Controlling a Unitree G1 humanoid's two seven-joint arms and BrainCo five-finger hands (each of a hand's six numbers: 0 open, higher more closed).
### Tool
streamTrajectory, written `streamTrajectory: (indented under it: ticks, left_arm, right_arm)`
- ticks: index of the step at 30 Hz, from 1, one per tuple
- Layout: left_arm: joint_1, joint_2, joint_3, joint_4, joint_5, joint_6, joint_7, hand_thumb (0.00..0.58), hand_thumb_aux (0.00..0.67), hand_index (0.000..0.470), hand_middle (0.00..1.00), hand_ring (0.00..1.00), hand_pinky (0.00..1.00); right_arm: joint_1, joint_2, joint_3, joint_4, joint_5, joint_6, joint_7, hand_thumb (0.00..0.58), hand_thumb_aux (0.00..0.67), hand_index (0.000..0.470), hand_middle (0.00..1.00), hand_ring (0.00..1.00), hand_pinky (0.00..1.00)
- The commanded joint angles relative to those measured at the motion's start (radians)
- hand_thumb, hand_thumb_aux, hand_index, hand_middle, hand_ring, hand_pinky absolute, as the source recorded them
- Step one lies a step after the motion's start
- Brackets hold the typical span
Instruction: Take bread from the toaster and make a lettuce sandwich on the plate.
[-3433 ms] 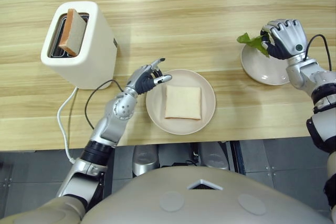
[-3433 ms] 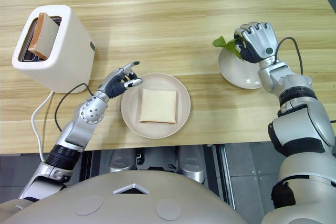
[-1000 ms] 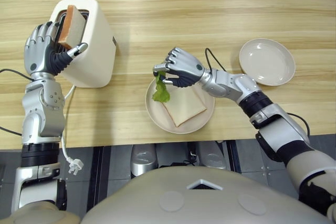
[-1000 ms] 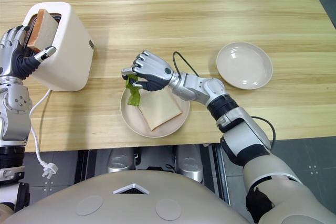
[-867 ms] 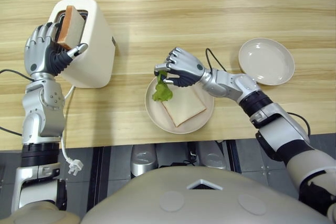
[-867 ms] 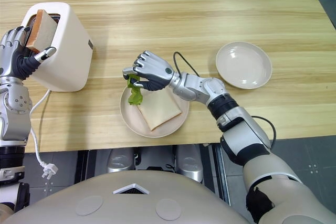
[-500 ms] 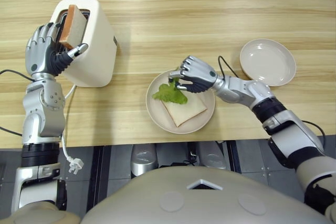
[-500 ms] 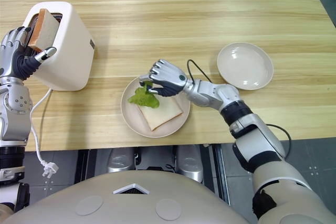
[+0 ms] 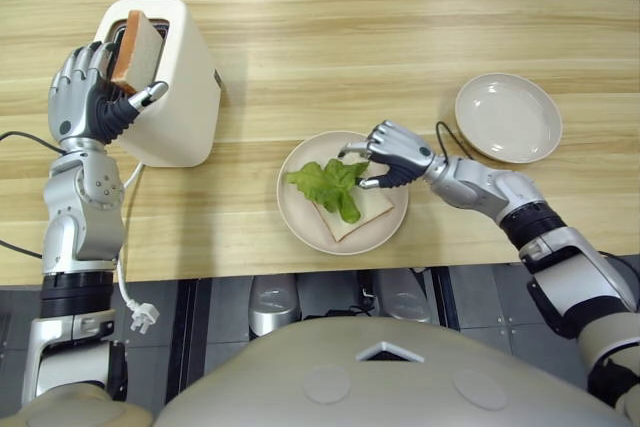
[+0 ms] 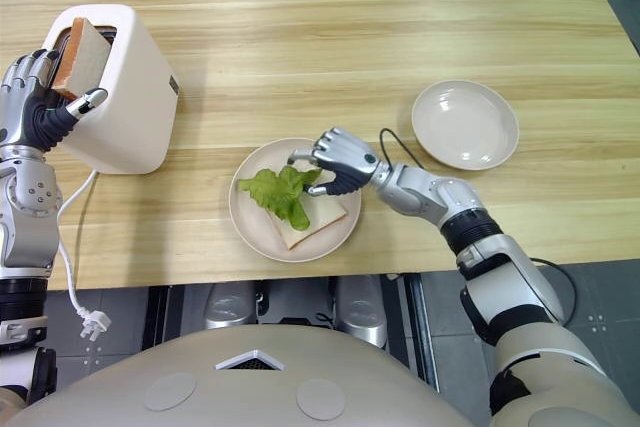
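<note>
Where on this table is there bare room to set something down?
Free: the far table strip beyond toaster and dish; the wood between toaster and plate. Crowded: the plate, under lettuce and right hand.

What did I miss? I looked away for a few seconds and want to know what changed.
The right hand carried the lettuce from the dish leftward to the plate, laid it on the bread and still holds it. That bread got turned askew. The left hand went from the plate to the toaster. Toaster, its slice and the dish stayed put.
</note>
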Motion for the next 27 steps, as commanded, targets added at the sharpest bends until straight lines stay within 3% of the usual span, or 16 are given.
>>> streamTrajectory:
  ticks: [1,13,14,15,16,17,18,19,20,21,24,25,26,27]
  left_arm:
    - [0.001,-0.009,-0.014,-0.006,-0.025,-0.002,-0.024,0.0,0.0,0.0,0.0,0.0,0.0]
    - [-0.006,0.001,-0.013,-0.003,-0.021,0.004,-0.017,0.0,0.0,0.0,0.0,0.0,0.0]
    - [-0.008,0.003,-0.012,-0.003,-0.016,0.008,-0.015,0.0,0.0,0.0,0.0,0.0,0.0]
    - [-0.009,0.004,-0.009,-0.003,-0.014,0.012,-0.013,0.0,0.0,0.0,0.0,0.0,0.0]
    - [-0.009,0.006,-0.007,-0.003,-0.011,0.016,-0.011,0.0,0.0,0.0,0.0,0.0,0.0]
    - [-0.01,0.007,-0.006,-0.002,-0.011,0.019,-0.011,0.0,0.0,0.0,0.0,0.0,0.0]
    - [-0.012,0.007,-0.006,-0.001,-0.011,0.02,-0.009,0.0,0.0,0.0,0.0,0.0,0.0]
    - [-0.013,0.006,-0.005,-0.002,-0.013,0.018,-0.005,0.501,0.423,0.29,0.0,0.0,0.0]
    - [-0.015,0.004,-0.002,-0.007,-0.015,0.017,0.002,0.565,0.562,0.386,0.0,0.0,0.0]
    - [-0.018,0.001,0.004,-0.016,-0.019,0.014,0.012,0.58,0.67,0.46,0.0,0.0,0.0]
    - [-0.037,-0.014,0.035,-0.068,-0.034,-0.001,0.061,0.58,0.67,0.46,0.0,0.0,0.0]
    - [-0.047,-0.017,0.041,-0.083,-0.032,-0.005,0.079,0.58,0.67,0.46,0.21,0.21,0.21]
    - [-0.058,-0.019,0.044,-0.095,-0.026,-0.007,0.095,0.58,0.67,0.46,0.49,0.49,0.49]
    - [-0.071,-0.021,0.044,-0.11,-0.023,-0.007,0.103,0.58,0.67,0.46,0.91,0.91,0.91]
  right_arm:
    - [-0.033,-0.026,-0.054,0.025,0.013,0.03,-0.041,0.0,0.0,0.0,1.0,1.0,1.0]
    - [-0.032,-0.037,-0.135,-0.017,0.066,0.026,-0.072,0.0,0.0,0.0,1.0,1.0,1.0]
    - [-0.03,-0.035,-0.14,-0.02,0.069,0.026,-0.073,0.0,0.0,0.0,0.73,0.73,0.73]
    - [-0.028,-0.034,-0.143,-0.022,0.068,0.026,-0.075,0.0,0.0,0.0,0.73,0.73,0.73]
    - [-0.025,-0.032,-0.146,-0.024,0.068,0.024,-0.079,0.0,0.0,0.0,0.55,0.55,0.55]
    - [-0.022,-0.029,-0.148,-0.026,0.069,0.023,-0.081,0.0,0.0,0.0,0.33,0.33,0.33]
    - [-0.019,-0.028,-0.149,-0.028,0.068,0.025,-0.083,0.0,0.0,0.0,0.02,0.02,0.02]
    - [-0.017,-0.026,-0.149,-0.031,0.065,0.027,-0.086,0.0,0.0,0.0,0.0,0.0,0.0]
    - [-0.015,-0.026,-0.149,-0.033,0.063,0.03,-0.088,0.0,0.0,0.0,0.0,0.0,0.0]
    - [-0.013,-0.025,-0.15,-0.034,0.062,0.032,-0.09,0.0,0.0,0.0,0.0,0.0,0.0]
    - [-0.01,-0.023,-0.152,-0.035,0.062,0.037,-0.1,0.0,0.0,0.0,0.0,0.0,0.0]
    - [-0.008,-0.023,-0.153,-0.036,0.06,0.04,-0.104,0.0,0.0,0.0,0.0,0.0,0.0]
    - [-0.007,-0.023,-0.153,-0.038,0.058,0.043,-0.109,0.0,0.0,0.0,0.0,0.0,0.0]
    - [-0.006,-0.024,-0.154,-0.04,0.055,0.046,-0.114,0.0,0.0,0.0,0.0,0.0,0.0]
